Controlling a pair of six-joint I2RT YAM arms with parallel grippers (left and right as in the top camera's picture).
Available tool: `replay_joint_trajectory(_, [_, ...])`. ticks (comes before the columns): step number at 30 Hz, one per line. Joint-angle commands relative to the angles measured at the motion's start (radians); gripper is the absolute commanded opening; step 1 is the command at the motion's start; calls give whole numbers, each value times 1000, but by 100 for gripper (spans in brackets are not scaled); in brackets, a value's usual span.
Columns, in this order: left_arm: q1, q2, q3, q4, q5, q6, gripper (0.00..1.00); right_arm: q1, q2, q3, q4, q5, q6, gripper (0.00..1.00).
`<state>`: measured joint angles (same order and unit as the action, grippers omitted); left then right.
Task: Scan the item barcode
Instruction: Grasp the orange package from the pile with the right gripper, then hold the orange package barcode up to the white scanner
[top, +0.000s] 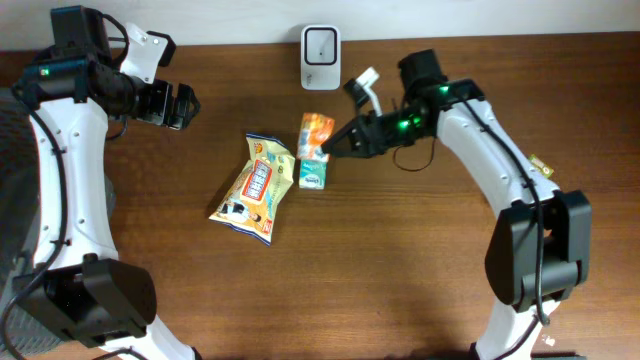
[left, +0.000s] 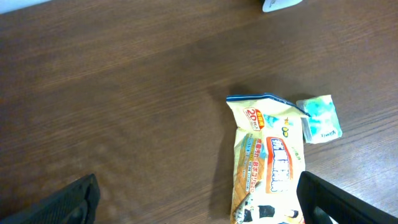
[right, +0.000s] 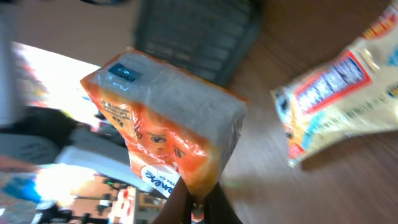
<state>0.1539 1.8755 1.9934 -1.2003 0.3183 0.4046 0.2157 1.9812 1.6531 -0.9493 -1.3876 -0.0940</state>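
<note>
Pickup done: right gripper (top: 324, 150) clamps the orange tissue pack (top: 316, 131), left gripper (top: 181, 105) gapes wide (idle). Next I must face its barcode to the scanner (top: 320, 45).

A robotics lab's mock checkout: two robot arms (top: 62, 170), wooden table (top: 400, 270), white scanner (top: 320, 44), snack packs (top: 255, 188).

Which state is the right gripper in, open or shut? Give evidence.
Shut. The right gripper has its jaws pinched on the bottom edge of the orange packet.
</note>
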Motion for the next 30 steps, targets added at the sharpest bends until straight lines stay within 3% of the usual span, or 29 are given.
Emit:
replay_joint_trajectory(1, [2, -8, 8, 2, 8, 16, 99, -61, -12, 9, 3, -165, -36, 4])
replay_joint_trajectory(11, [2, -8, 8, 2, 8, 16, 99, -91, -28, 20, 3, -119, 8, 4])
replay_joint_trajectory(14, [2, -8, 8, 2, 7, 16, 99, -1, -50, 52, -49, 452, 185, 4])
replay_joint_trajectory(17, [2, -8, 8, 2, 7, 16, 99, 101, -48, 298, -206, 1032, 239, 4])
replay_joint_trajectory(19, [2, -8, 8, 2, 7, 16, 99, 150, -42, 439, -189, 1338, 257, 4])
replay_joint_trajectory(21, [2, -8, 8, 2, 8, 16, 99, 214, -27, 455, -40, 1678, 235, 4])
replay_joint_trajectory(24, [2, -8, 8, 2, 8, 16, 99, 236, 82, 468, 192, 1898, 91, 4])
replay_joint_trajectory(27, [2, -8, 8, 2, 7, 16, 99, 242, 251, 700, 217, 1970, -39, 4])
replay_joint_trajectory(30, [2, -8, 8, 2, 8, 16, 99, 249, 385, 782, 315, 1987, -299, 4])
